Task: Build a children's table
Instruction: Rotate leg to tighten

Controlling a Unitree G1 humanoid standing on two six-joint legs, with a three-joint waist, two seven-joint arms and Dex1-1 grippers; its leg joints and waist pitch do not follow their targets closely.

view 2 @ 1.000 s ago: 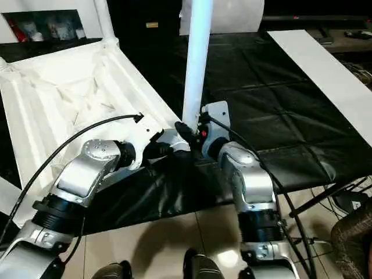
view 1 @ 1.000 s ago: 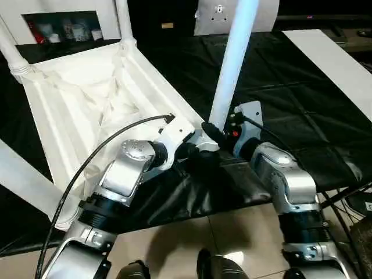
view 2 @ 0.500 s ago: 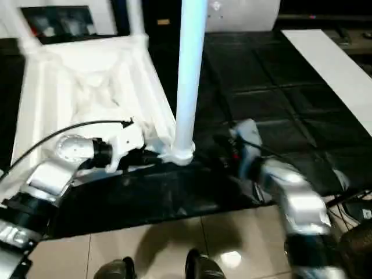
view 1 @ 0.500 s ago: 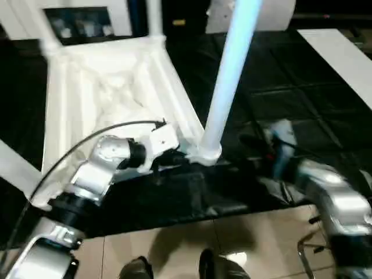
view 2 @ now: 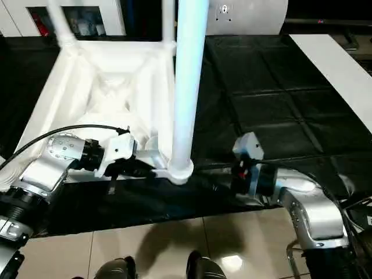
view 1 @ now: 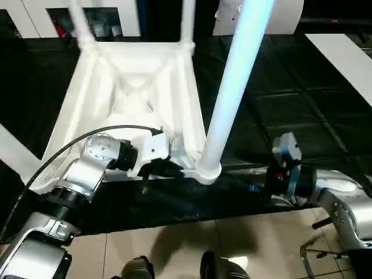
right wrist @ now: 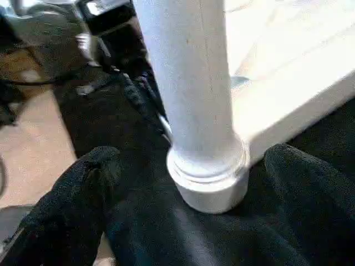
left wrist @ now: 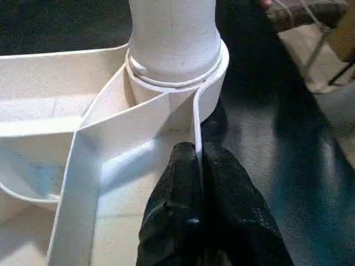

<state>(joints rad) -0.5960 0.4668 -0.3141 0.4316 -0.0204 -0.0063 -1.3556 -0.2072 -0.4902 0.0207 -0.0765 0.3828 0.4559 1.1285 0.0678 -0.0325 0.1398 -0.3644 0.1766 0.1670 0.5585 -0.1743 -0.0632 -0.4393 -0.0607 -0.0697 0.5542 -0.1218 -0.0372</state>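
The children's table (view 1: 136,87) lies upside down on a black cloth, ribbed underside up. A white leg (view 1: 232,87) stands in the near corner socket (view 1: 208,170); two more legs (view 1: 80,23) rise at the far corners. My left gripper (left wrist: 195,152) is shut on the thin rim wall just beside that socket, and it also appears from above (view 1: 170,170). My right gripper (right wrist: 191,155) is open, one black finger (right wrist: 83,188) on each side of the leg's base without touching it. The right forearm (view 1: 308,185) reaches in from the right.
A white shelved cabinet (view 1: 110,17) stands at the back left and a grey-white panel (view 2: 244,17) behind the leg. A white board (view 1: 346,58) lies at the right. The black cloth (view 1: 290,104) ends near me above tiled floor (view 1: 174,250).
My right gripper has opened and drawn back to the right from the leg's base. The left gripper keeps its hold on the rim. The camera has shifted.
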